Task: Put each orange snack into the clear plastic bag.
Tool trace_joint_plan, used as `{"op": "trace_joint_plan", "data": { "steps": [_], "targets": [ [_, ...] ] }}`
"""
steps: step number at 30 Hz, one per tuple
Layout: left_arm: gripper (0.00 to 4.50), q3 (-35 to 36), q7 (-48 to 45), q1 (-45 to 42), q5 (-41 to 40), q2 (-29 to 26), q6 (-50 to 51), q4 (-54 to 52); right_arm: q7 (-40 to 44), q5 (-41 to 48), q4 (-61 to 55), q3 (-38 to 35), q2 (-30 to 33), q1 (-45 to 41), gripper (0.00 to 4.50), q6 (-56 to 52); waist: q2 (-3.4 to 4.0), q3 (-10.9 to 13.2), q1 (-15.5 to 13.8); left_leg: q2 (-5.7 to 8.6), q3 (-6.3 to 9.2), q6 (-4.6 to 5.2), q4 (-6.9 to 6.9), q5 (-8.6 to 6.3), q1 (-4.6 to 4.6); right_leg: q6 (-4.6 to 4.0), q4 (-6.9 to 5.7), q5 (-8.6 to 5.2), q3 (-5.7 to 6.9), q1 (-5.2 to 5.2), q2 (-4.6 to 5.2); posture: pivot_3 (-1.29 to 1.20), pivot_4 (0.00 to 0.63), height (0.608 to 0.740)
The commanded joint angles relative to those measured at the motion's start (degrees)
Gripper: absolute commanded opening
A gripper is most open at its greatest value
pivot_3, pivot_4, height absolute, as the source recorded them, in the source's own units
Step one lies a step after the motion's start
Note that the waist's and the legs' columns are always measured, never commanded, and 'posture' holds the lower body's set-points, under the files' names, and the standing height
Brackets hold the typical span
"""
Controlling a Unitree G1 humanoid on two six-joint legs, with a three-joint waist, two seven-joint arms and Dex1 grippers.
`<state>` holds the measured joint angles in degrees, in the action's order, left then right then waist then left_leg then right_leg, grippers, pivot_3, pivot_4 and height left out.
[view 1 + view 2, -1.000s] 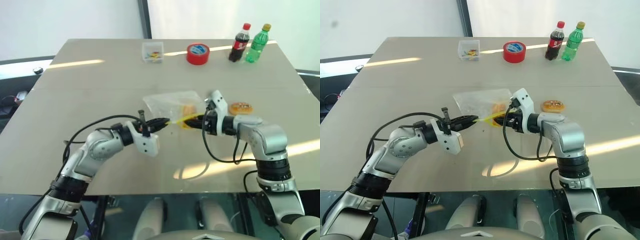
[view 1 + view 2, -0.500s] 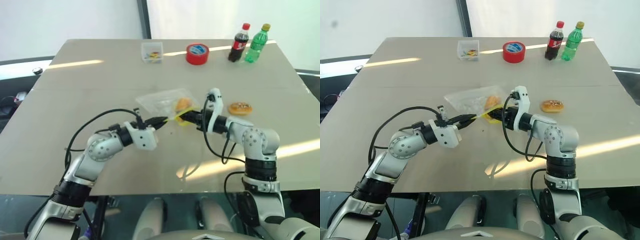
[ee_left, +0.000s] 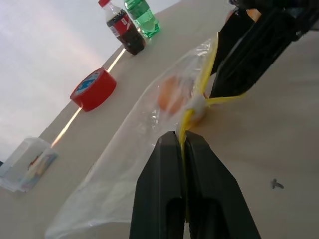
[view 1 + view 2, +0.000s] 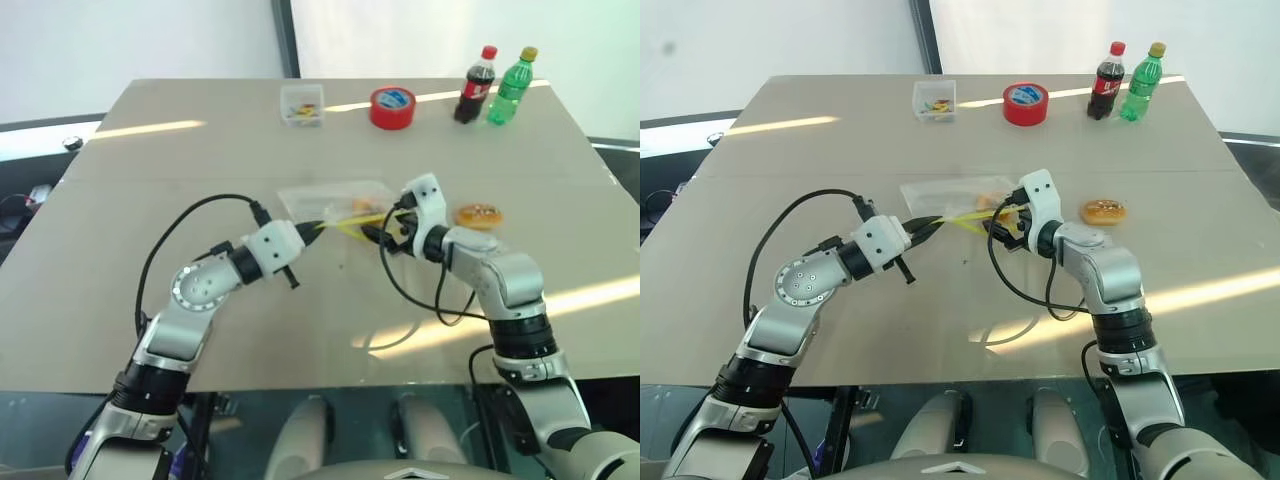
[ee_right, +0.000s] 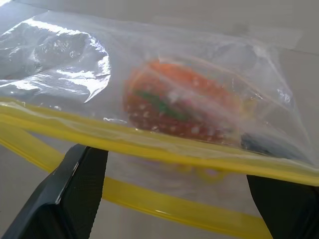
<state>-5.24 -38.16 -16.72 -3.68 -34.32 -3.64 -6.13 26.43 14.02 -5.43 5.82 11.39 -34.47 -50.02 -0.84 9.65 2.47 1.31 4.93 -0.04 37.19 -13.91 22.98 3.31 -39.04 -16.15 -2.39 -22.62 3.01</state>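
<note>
The clear plastic bag [image 4: 330, 200] hangs just above the table's middle, its yellow seal strip [image 3: 209, 59] stretched between both grippers. My left gripper [image 4: 308, 229] is shut on one end of that strip. One orange snack [image 5: 182, 104] lies inside the bag, seen through the film. My right gripper [image 4: 998, 227] is at the bag's mouth with its fingers [image 5: 75, 199] spread wide, and the strip runs across the gap between them. The other orange snack [image 4: 480, 215] rests on the table to the right of the right gripper.
Along the far edge of the table [image 4: 150, 250] stand a small clear box [image 4: 303, 104], a red tape roll [image 4: 394, 107], a cola bottle [image 4: 476, 85] and a green bottle [image 4: 508, 87]. Black cables loop off both wrists over the near table.
My right gripper has opened wide, and the orange snack still lies in the bag. The left wrist has rolled while staying shut on the strip. The bag has sunk flatter.
</note>
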Motion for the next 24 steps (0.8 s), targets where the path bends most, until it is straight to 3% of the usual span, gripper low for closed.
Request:
{"op": "trace_joint_plan", "data": {
  "steps": [1,6,9,12,15,19,24],
  "targets": [
    [0.0,3.8,1.6,-1.8,-2.5,0.6,4.5,-1.9,5.4,3.0,-8.2,-0.2,3.6,1.0,4.31,2.1,0.0,0.0,-0.1,0.0,0.01,0.0,0.0,0.0,0.01,0.0,0.02,0.0,0.01,0.0,0.0,0.0,0.15,0.74],
    [0.0,4.8,4.0,-4.2,-1.0,1.4,8.6,-0.4,12.4,3.3,-16.4,-0.6,12.9,4.7,4.31,9.8,-0.02,0.0,-0.3,0.02,0.05,0.01,0.02,-0.01,0.05,0.01,0.1,0.0,0.06,0.04,0.03,0.0,0.15,0.74],
    [0.0,5.0,4.5,-5.0,-1.4,2.0,10.3,-1.0,10.0,0.6,-15.9,-3.4,16.4,5.4,4.41,12.6,-0.02,0.0,-0.2,0.02,0.02,0.01,0.02,0.0,0.02,0.01,0.07,0.0,0.04,0.04,0.01,0.0,0.15,0.74],
    [0.0,5.0,4.9,-5.6,-1.2,2.6,11.0,-1.5,3.8,-14.5,-6.3,-1.5,26.8,8.0,4.41,25.6,-0.04,0.0,-0.6,0.04,0.02,0.0,0.03,0.0,0.02,0.01,0.06,0.0,0.04,0.05,0.04,0.0,0.15,0.74],
    [0.0,4.7,5.1,-5.6,-1.0,3.0,11.4,-2.0,4.2,-20.4,3.6,0.7,33.5,9.4,4.41,37.0,-0.08,0.0,-1.5,0.11,-0.02,0.01,0.06,0.0,0.02,0.02,0.16,-0.01,0.03,0.1,0.15,0.0,0.15,0.74],
    [0.0,4.5,4.6,-5.5,-0.8,3.2,11.1,-2.1,5.8,-22.9,20.0,1.5,35.9,6.1,4.41,48.4,-0.07,0.0,-0.9,0.04,-0.21,0.01,0.04,0.0,-0.03,0.01,0.12,0.0,-0.12,0.08,0.04,0.0,0.15,0.74],
    [0.0,5.0,4.4,-5.3,-1.0,3.1,11.4,-2.6,12.1,-20.2,34.3,1.3,34.0,0.2,4.41,56.5,-0.07,0.0,-0.2,-0.03,-0.22,0.01,0.06,0.0,-0.11,0.02,0.11,0.0,-0.13,0.16,0.03,0.0,0.15,0.74]
  ]
}}
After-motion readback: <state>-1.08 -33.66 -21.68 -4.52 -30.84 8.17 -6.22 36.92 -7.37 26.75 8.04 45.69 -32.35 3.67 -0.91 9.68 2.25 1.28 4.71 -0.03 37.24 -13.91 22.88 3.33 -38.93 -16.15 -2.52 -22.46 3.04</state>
